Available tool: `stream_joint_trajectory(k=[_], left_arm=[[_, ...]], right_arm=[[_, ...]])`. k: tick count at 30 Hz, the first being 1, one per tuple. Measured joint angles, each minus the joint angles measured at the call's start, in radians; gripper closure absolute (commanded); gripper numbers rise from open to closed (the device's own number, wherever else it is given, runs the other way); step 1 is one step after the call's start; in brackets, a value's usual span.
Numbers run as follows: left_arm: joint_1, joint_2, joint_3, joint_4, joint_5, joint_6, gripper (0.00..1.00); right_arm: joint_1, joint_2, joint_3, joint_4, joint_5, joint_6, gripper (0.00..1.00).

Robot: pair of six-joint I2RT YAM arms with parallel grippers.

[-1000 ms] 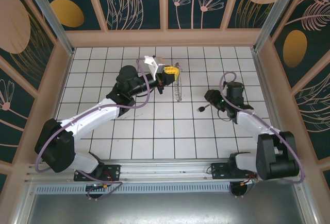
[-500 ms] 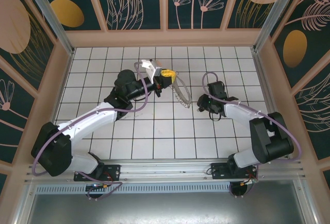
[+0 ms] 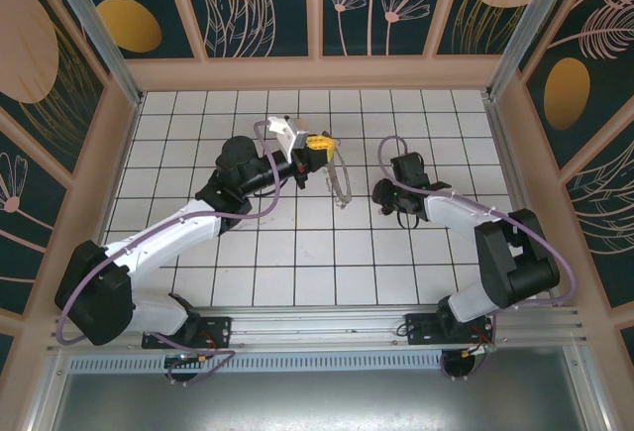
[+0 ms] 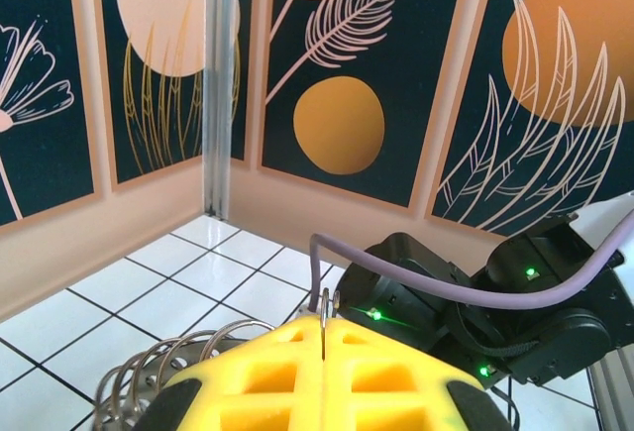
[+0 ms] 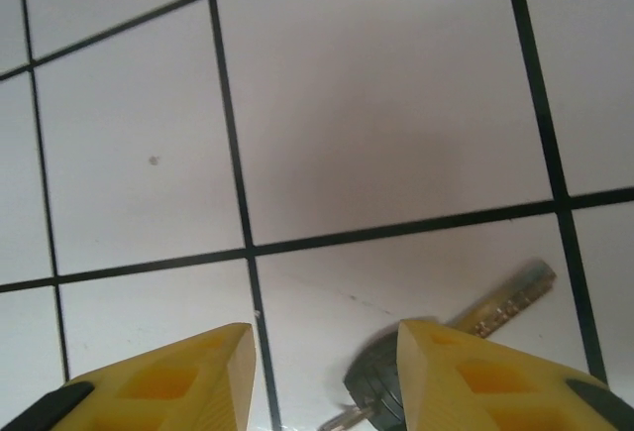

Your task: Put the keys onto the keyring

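- Overhead, I see my left gripper (image 3: 319, 143) clenched on the keyring (image 3: 343, 179) above the tiled table (image 3: 297, 253). The loop runs from the gripper toward the near right. My right gripper (image 3: 384, 194) sits just beside the loop's far end, apart from it. From up here I cannot judge its jaws.
- On the left wrist camera, the yellow fingers (image 4: 267, 377) are pressed flat together. A thin wire of the keyring stands up out of the seam between them. The fringe of small rings (image 4: 163, 367) curves off to the lower left.
- On the right wrist camera, the jaws stand partly apart and grasp nothing. The key (image 5: 374, 383) lies flat on a white tile. Its black head sits low in the gap, close against the right-hand finger (image 5: 485, 377). The blade points up and to the right on a diagonal, passing behind that finger's tip. I cannot tell whether the finger touches the key.
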Motion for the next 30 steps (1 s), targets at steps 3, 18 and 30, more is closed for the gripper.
stream_joint_trajectory(k=[3, 18, 30], left_arm=[[0.0, -0.006, -0.001, -0.004, 0.0, 0.0, 1.0], [0.0, -0.01, -0.002, -0.005, 0.001, 0.0, 1.0], [0.0, -0.01, -0.002, -0.005, 0.004, -0.001, 1.0]], right_arm=[[-0.022, 0.041, 0.038, 0.027, -0.031, -0.015, 0.57], [-0.119, 0.128, -0.004, 0.097, -0.158, 0.001, 0.57], [-0.12, -0.018, -0.133, 0.102, -0.268, 0.072, 0.57]])
